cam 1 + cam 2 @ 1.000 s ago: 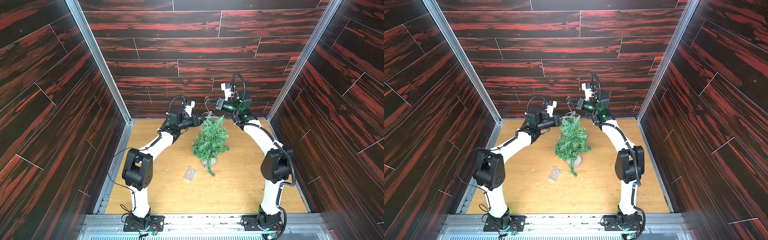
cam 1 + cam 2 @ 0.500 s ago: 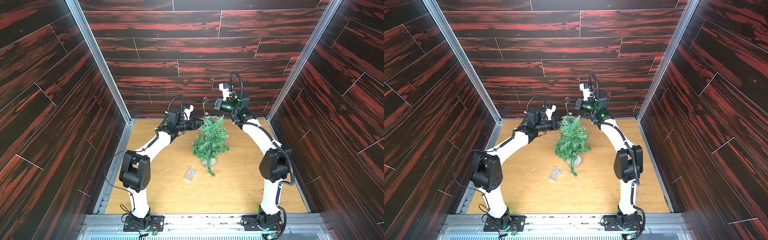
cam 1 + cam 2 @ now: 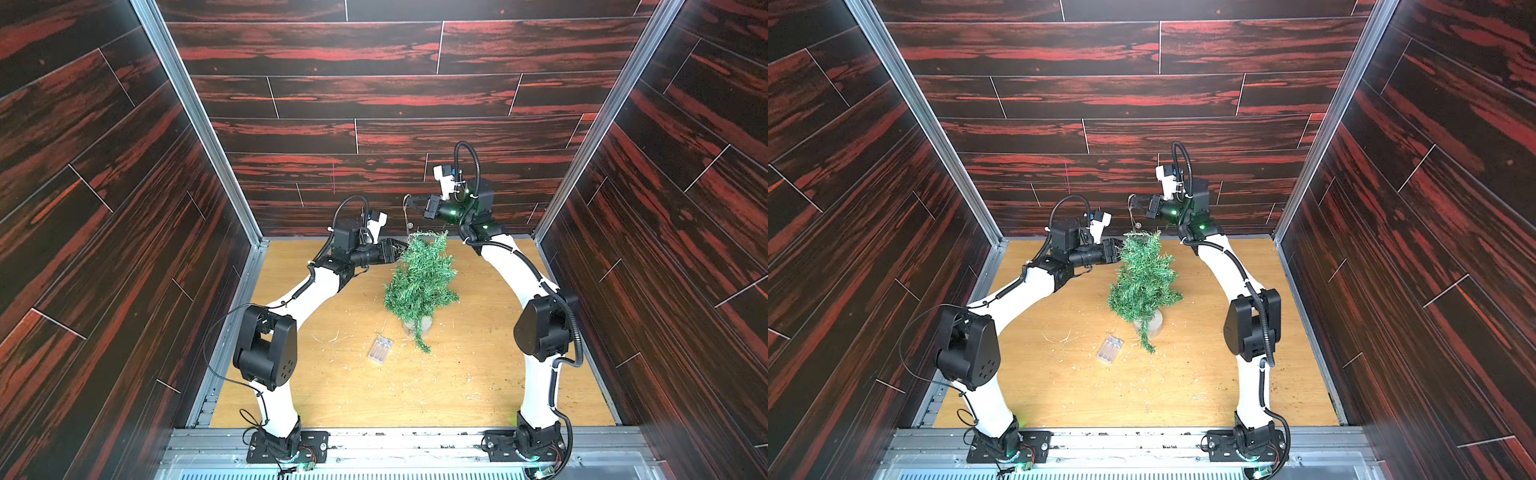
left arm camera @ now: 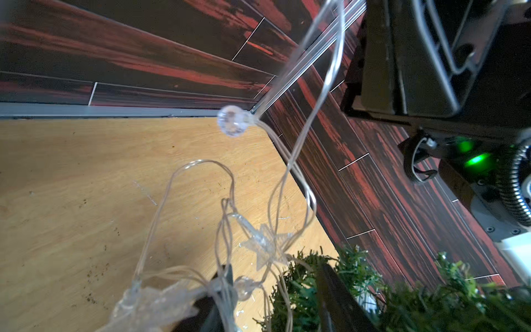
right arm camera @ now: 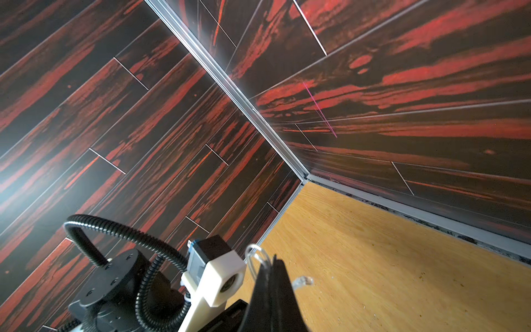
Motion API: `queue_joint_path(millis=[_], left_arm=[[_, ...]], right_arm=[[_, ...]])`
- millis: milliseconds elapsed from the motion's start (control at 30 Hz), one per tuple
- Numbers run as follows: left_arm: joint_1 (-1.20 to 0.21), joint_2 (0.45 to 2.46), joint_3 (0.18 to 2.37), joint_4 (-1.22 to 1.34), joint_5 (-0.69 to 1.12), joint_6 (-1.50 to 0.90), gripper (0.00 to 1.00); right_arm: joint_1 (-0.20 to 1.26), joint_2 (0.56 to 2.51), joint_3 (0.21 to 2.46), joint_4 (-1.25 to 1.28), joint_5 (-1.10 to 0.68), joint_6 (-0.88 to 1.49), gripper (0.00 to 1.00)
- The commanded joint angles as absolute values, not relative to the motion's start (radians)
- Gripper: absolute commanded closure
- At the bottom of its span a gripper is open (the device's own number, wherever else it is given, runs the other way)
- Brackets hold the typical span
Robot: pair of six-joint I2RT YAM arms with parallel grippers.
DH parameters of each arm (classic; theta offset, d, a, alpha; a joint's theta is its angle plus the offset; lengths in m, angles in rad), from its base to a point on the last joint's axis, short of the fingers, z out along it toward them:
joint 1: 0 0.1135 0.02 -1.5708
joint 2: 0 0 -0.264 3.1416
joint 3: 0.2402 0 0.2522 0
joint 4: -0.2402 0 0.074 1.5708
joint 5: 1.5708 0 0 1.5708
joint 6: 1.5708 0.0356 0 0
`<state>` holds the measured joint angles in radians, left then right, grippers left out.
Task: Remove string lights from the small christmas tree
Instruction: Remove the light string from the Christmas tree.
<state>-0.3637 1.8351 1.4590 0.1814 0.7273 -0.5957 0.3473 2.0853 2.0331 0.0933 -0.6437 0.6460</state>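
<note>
The small christmas tree (image 3: 419, 282) (image 3: 1144, 282) stands green and upright mid-table, its tip bent over. The string lights' clear battery box (image 3: 380, 350) (image 3: 1109, 350) lies flat in front of the tree. My right gripper (image 3: 409, 202) (image 5: 273, 273) is raised above the tree top and shut on the string lights (image 5: 254, 258). The thin wire (image 3: 406, 216) hangs down from it to a bulb. My left gripper (image 3: 399, 247) (image 4: 275, 293) is open at the tree top. Loops of wire, a round bulb (image 4: 232, 120) and a star (image 4: 265, 244) drape over one finger (image 4: 227, 284).
Pale needle scraps (image 3: 332, 336) litter the wooden table (image 3: 478, 395). Dark red-streaked walls close in the back and both sides. The right arm's wrist (image 4: 431, 57) hangs close above my left gripper. The tree's pale round base (image 3: 409, 330) sits under a drooping branch.
My right gripper has barely moved, only slightly to the left, above the tree top with the wire in it. My left gripper's jaws have widened beside the tree tip.
</note>
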Motion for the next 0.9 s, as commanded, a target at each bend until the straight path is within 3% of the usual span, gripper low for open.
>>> queue_joint_path(millis=[0, 433, 667, 767, 867], left_arm=[[-0.363, 1.821, 1.501, 0.228, 0.745, -0.613, 0.49], [-0.399, 1.962, 1.687, 0.241, 0.741, -0.683, 0.54], [-0.403, 1.984, 1.698, 0.209, 0.731, -0.676, 0.92], [-0.401, 1.979, 1.702, 0.164, 0.715, -0.649, 1.00], [-0.395, 1.974, 1.708, 0.116, 0.686, -0.633, 1.00]], right_arm=[[0.353, 2.134, 2.059, 0.087, -0.655, 0.649, 1.00], [0.357, 2.122, 2.054, 0.083, -0.666, 0.644, 1.00], [0.358, 2.112, 2.054, 0.061, -0.663, 0.621, 1.00], [0.358, 2.114, 2.053, 0.060, -0.668, 0.625, 1.00], [0.358, 2.112, 2.053, 0.055, -0.671, 0.624, 1.00]])
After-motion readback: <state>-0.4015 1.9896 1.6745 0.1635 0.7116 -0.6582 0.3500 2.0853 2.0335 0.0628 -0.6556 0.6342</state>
